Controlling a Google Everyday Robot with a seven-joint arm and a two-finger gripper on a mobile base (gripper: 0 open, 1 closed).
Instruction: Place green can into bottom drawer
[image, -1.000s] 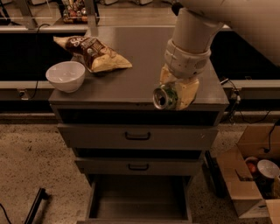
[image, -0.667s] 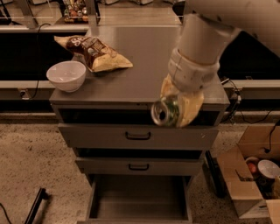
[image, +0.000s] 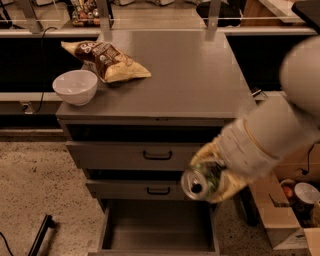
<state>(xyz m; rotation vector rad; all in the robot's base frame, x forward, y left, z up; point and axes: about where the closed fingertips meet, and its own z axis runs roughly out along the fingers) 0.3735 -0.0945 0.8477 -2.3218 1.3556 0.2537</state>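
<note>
The pale-fingered two-finger gripper (image: 211, 176) was clamped around the small green-and-silver aluminium can (image: 196, 185) — tipped sideways, its shiny top facing the camera — in front of the middle drawer (image: 125, 189), above the open grey metal bottom drawer (image: 155, 226). A round white bowl (image: 75, 86) and a crumpled brown-and-yellow snack bag (image: 109, 61) sat on the grey cabinet top (image: 200, 85).

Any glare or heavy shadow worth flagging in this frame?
Camera view: a glint on the top of the can, held by the claw in front of the middle drawer; bowl brightly lit; deep shadow above the top drawer.
</note>
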